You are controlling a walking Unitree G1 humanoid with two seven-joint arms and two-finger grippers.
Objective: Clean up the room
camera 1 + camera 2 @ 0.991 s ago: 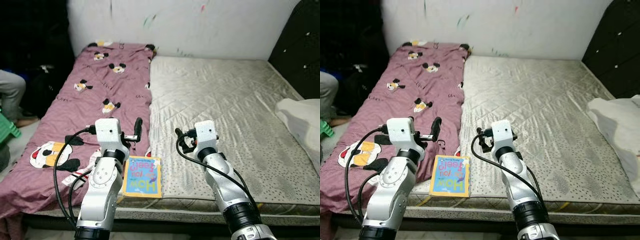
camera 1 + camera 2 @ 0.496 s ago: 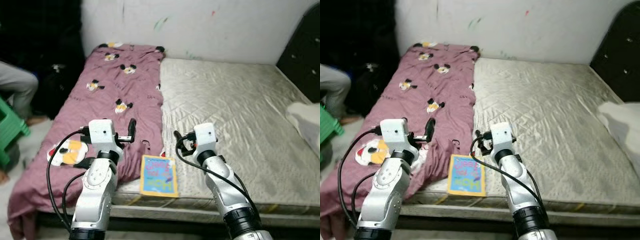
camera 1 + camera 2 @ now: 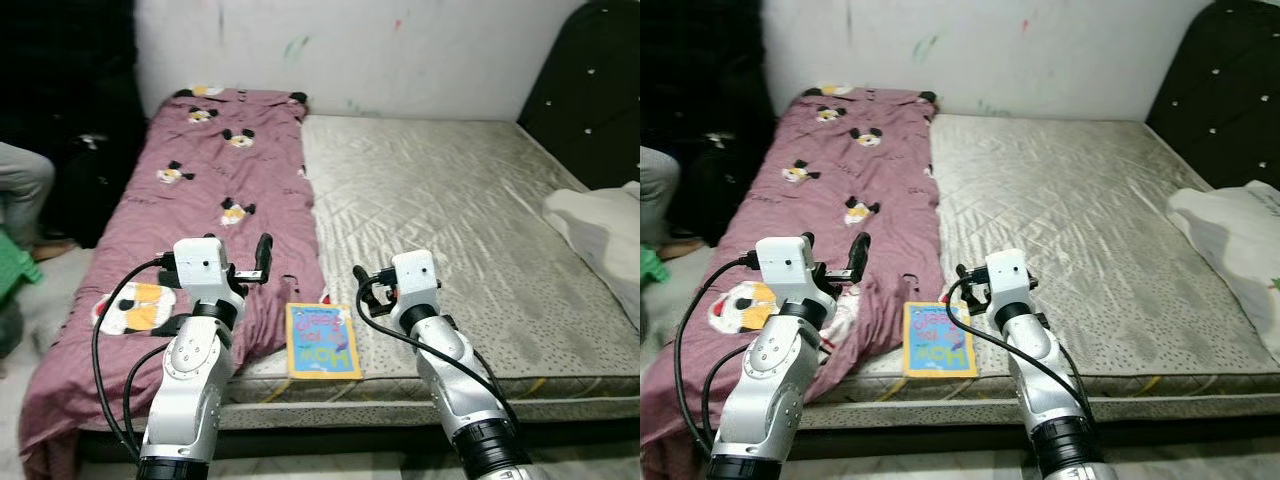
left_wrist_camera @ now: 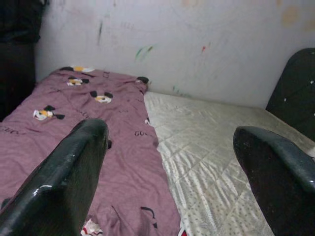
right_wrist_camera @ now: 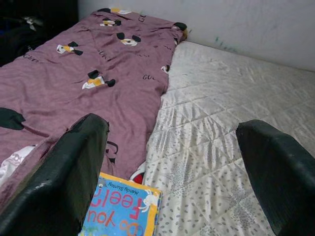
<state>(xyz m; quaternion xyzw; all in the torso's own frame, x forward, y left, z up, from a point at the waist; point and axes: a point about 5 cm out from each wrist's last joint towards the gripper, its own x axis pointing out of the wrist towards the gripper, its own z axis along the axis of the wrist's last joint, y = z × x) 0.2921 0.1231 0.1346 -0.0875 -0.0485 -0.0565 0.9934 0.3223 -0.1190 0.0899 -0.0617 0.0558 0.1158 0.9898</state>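
A blue and yellow children's book lies flat on the grey mattress close to its front edge. Beside it a purple blanket with cartoon mouse prints covers the left strip of the bed and hangs over the front. My left gripper hovers open over the blanket's near end, to the left of the book. On the other side of the book my right gripper is held open well above the mattress. The right wrist view has the book between and below its fingers. Neither gripper holds anything.
A white cloth bundle lies at the mattress's right edge. A black padded headboard stands at the far right. To the left of the bed are a person's grey trouser leg, a green stool and dark bags.
The head views have swung left, then back right, so the camera moved. Both arms keep the same raised pose with open fingers. The book and blanket lie where they were.
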